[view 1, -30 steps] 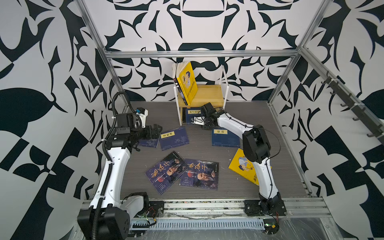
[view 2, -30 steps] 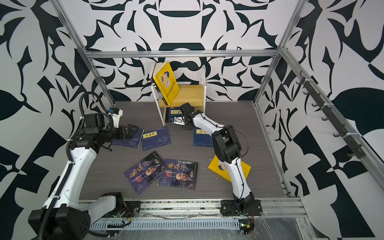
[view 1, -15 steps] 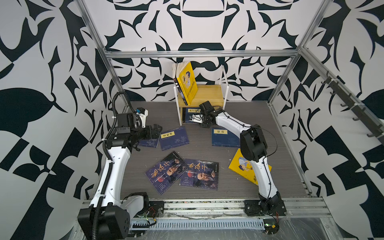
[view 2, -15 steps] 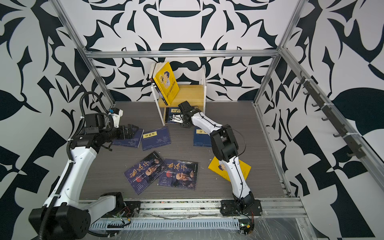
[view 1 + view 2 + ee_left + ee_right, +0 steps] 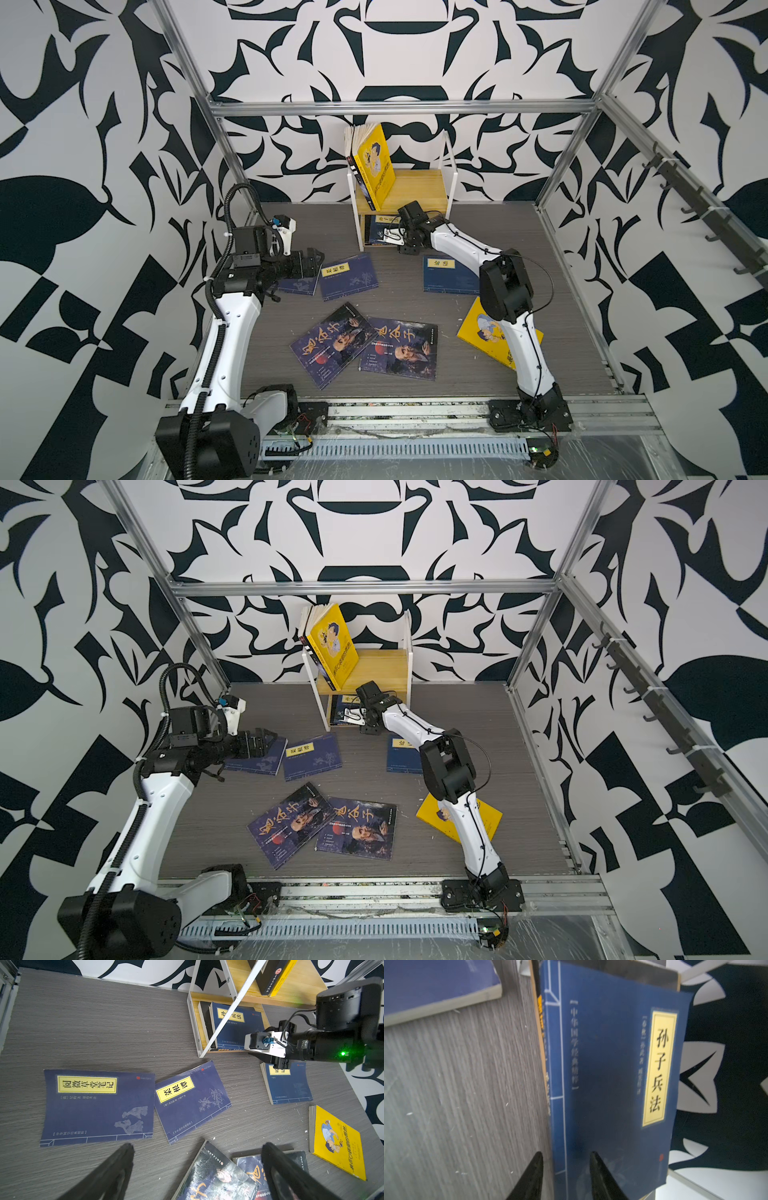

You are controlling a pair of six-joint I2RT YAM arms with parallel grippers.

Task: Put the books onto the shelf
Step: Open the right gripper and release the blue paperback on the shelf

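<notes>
— Right pincer (image 5: 566, 1154): clenched on anything?
— Apparently not. Stands partly released, fingers (image 5: 601, 1178) apart, straddling the front long edge of the shelved navy book (image 5: 612, 1084). Shows cover face in the gap, nothing pinched.
— Whereabouts of that book?
— Lies flat on the lower board of the shelf (image 5: 419, 193), atop a second volume (image 5: 541, 1022), toward the end on the left arm's side.
— Heading from the pincer?
— Straight ahead. Runs lengthwise along the board, in line with the pincer's own pointing, near short end right at the fingertips. Suggests nudging lengthwise, or retreating straight back along the same line to avoid dragging the cover.
— Left pincer (image 5: 198, 1146)?
— Spread wide, empty, hovering over the table (image 5: 407, 303) near the leftmost navy book (image 5: 97, 1109). Far nearer to that one and the middle navy book (image 5: 191, 1101) than to the shelf. Long axis there roughly parallel to the spread of the jaws, so probably calls for a wrist turn before any pinch.
— Other strays?
— Third navy book (image 5: 291, 1086), two portrait covers (image 5: 332, 345), one yellow book (image 5: 336, 1142) on the table, plus another yellow one (image 5: 374, 166) leaning on the top board.
</notes>
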